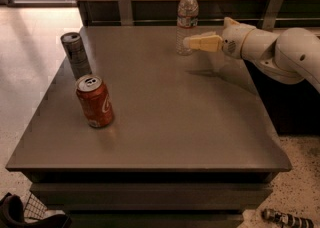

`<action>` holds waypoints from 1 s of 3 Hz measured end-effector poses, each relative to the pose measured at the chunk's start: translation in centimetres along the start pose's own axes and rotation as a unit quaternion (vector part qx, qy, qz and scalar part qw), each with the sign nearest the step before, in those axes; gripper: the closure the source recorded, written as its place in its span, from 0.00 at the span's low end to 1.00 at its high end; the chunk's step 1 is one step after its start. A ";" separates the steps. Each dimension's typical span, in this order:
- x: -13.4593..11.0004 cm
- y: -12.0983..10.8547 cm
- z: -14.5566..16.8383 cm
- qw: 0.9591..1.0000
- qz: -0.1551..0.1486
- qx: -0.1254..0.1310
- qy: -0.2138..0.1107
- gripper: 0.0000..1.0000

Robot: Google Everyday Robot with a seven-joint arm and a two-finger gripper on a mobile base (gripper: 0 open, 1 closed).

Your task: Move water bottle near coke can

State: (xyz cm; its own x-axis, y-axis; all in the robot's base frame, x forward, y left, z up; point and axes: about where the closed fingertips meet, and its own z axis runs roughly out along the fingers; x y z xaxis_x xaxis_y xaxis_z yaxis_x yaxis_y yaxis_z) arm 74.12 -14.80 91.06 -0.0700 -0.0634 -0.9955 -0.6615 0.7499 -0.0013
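The water bottle, clear ribbed plastic with a white cap, stands upright at the far edge of the grey table. The coke can, red-orange with a silver top, stands upright near the table's front left. My gripper reaches in from the right on a white arm. Its cream tip is level with the bottle's lower half and overlaps it in the camera view. Whether it touches the bottle does not show.
A slim dark grey can stands at the left edge behind the coke can. A wooden wall with metal brackets runs behind the table. On the floor lie a black object at front left and a bottle-like object at front right.
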 end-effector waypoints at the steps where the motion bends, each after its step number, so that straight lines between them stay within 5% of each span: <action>1: 0.7 -1.0 1.9 1.000 0.011 -0.008 -0.015 0.00; 3: 0.2 -2.2 5.2 0.999 0.013 -0.036 -0.030 0.00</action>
State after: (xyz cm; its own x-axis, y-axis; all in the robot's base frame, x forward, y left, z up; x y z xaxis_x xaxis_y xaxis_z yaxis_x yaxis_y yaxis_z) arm 79.43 -13.05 90.35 -0.0432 -0.0036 -0.9991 -0.7118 0.7018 0.0283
